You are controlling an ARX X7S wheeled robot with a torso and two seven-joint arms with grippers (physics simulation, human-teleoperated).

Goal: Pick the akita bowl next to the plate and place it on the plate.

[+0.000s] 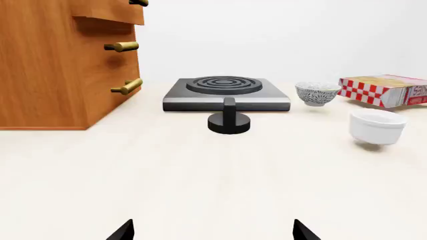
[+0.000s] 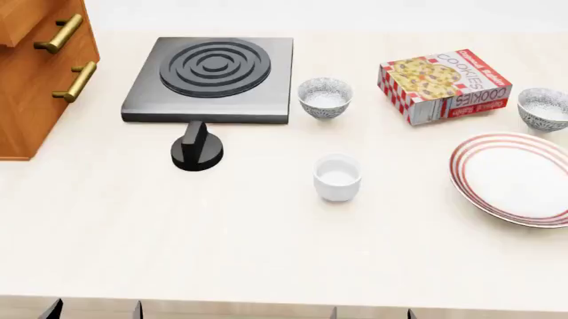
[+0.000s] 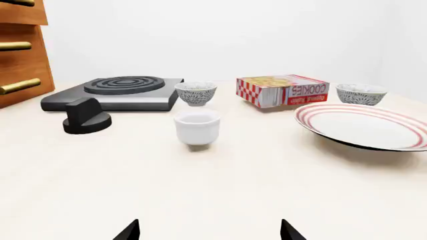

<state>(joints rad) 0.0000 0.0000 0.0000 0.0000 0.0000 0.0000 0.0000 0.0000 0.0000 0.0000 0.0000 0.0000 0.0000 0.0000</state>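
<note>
Clearly, the job had not really begun, because nothing was picked up yet. The akita bowl [image 2: 543, 108] to take was the one sitting just beside the plate [image 2: 519, 177], at the plate's far edge and close to the cookie box [image 2: 443, 84]. It was small and round, with tiny grey-black speckles on the outside, a whitish inside and a little foot under it. A second speckled bowl [image 2: 325, 97] looked the same, but it sat by the stove burner [image 2: 211, 78], well apart from the plate, so it seemed to be the wrong one. A plain white cup [image 2: 337, 177] stood between the burner and the plate, and a black knob [image 2: 197, 149] sat in front of the burner. The plate was wide, shallow and white with red rings round its rim, and it had nothing on it. The right gripper [image 3: 209, 231] hung low near the front of the table, with its fingers spread apart and nothing between them. The left gripper [image 1: 213, 231] was spread and holding nothing too. The right arm looked nearest, so the next move was probably to reach it past the plate and come down over the bowl without bumping the box.
</note>
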